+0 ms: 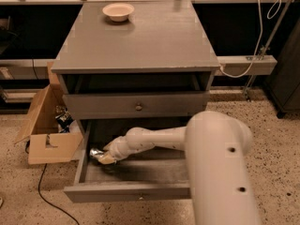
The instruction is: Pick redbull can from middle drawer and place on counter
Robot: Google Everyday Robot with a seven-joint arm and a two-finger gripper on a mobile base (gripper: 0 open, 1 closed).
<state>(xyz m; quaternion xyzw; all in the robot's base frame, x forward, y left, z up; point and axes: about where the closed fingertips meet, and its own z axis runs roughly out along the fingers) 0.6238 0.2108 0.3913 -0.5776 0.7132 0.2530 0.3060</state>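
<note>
The middle drawer [126,191] is pulled open below the closed drawer front [138,106]. My white arm reaches down into it from the right. My gripper [104,156] is at the drawer's left side, right at the redbull can [95,153], whose silver end shows beside the left wall. The rest of the can is hidden by the gripper. The counter [136,36] is the grey cabinet top above.
A cream bowl [118,11] sits at the counter's back left. An open cardboard box [47,125] with clutter stands on the speckled floor left of the cabinet, with a black cable by it. A white cable and a rail are at the right.
</note>
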